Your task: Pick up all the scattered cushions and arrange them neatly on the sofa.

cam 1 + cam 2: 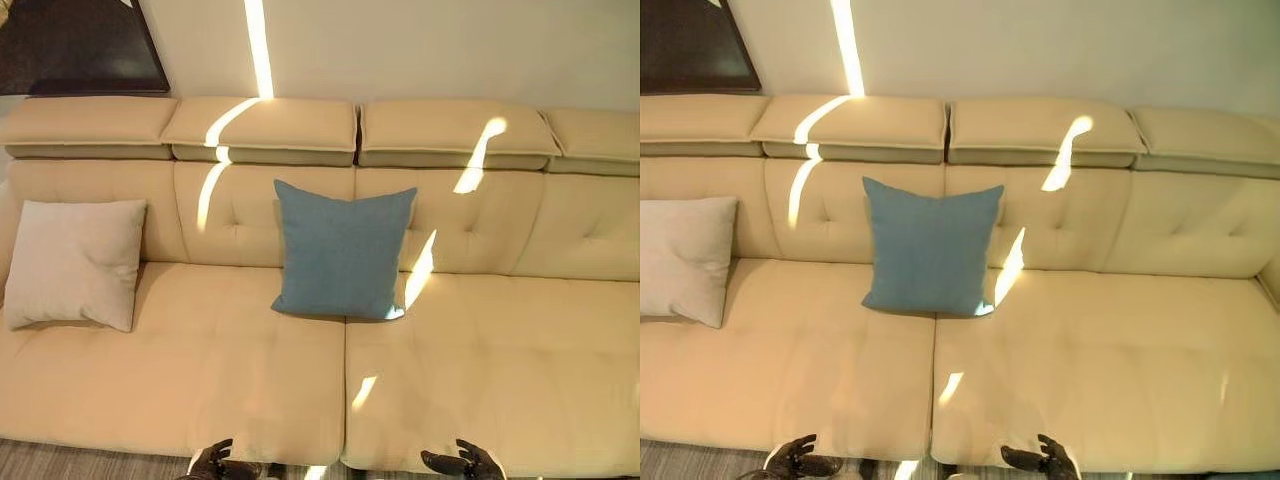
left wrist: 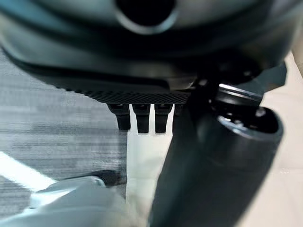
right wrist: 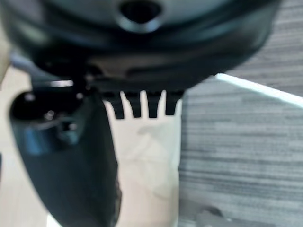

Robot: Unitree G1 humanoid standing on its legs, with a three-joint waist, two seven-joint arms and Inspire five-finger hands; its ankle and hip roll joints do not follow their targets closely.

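A blue cushion (image 1: 343, 252) stands upright against the backrest at the middle of the cream sofa (image 1: 500, 370). A pale beige cushion (image 1: 75, 262) leans on the backrest at the sofa's left end. My left hand (image 1: 213, 463) and right hand (image 1: 463, 462) hang low in front of the seat's front edge, far from both cushions. Each holds nothing. In the left wrist view the left hand's fingers (image 2: 137, 118) point out straight, thumb apart. The right wrist view shows the right hand's fingers (image 3: 142, 106) the same way.
A dark framed panel (image 1: 80, 45) stands behind the sofa's left end against the pale wall. Grey striped carpet (image 1: 60, 462) lies in front of the sofa. Strips of sunlight cross the backrest and seat.
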